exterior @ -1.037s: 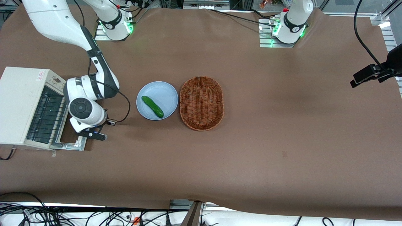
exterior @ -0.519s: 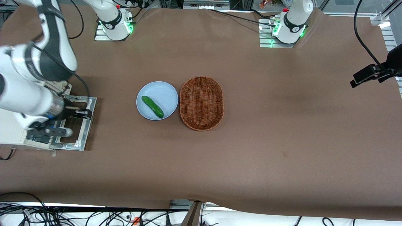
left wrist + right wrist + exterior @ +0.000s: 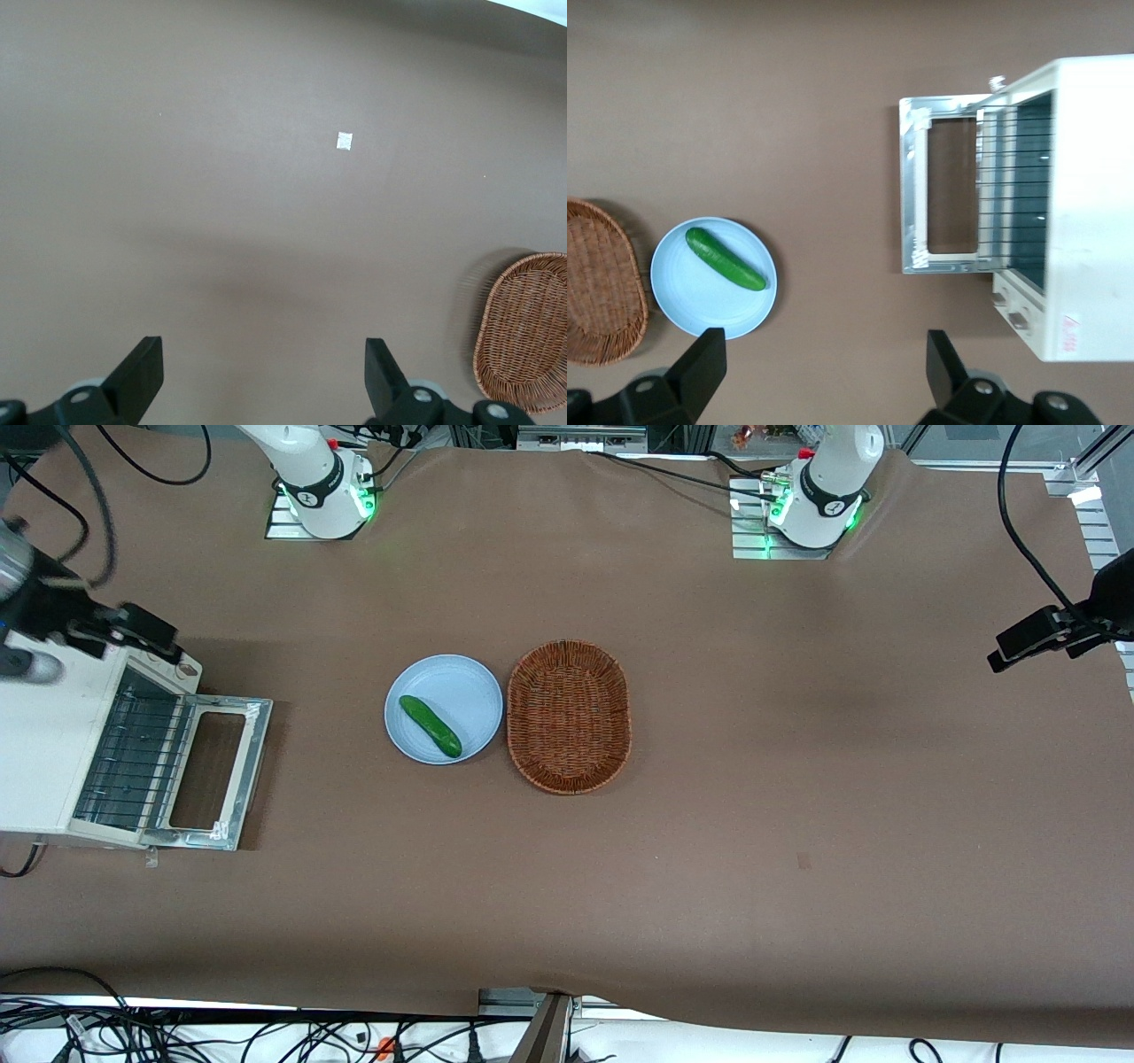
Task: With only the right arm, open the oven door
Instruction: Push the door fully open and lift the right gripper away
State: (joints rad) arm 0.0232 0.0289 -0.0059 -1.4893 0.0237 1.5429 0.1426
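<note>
Oven door (image 3: 220, 771) of the cream-white boxy toaster oven (image 3: 53, 735), a metal-framed flap with a dark glass window, lies folded flat on the brown worktop (image 3: 709, 824) at the working arm's end of the table, roughly midway between the worktop's two long edges, with the wire rack (image 3: 133, 757) inside laid bare. Judged from how it lies, the opening is done. The right arm's black two-finger gripper (image 3: 819, 367) hangs high above the table, clear of the oven, fingers (image 3: 700, 363) spread wide and holding nothing; in the front view the arm's dark end (image 3: 97, 624) shows blurred over the oven's top corner. The door looks stiff and fairly light, a hinged sheet-metal frame that should swing on its bottom edge with little effort, though the glass pane is likely fragile and smooth, so a poor place to grip. The outer rail (image 3: 912, 197), farthest from the hinge, seems the best hold: it gives the most leverage. A pale blue round plate (image 3: 443, 708) carrying a green cucumber (image 3: 430, 726) sits near the door, and an oval woven wicker basket (image 3: 569, 716) stands just beside the plate
</note>
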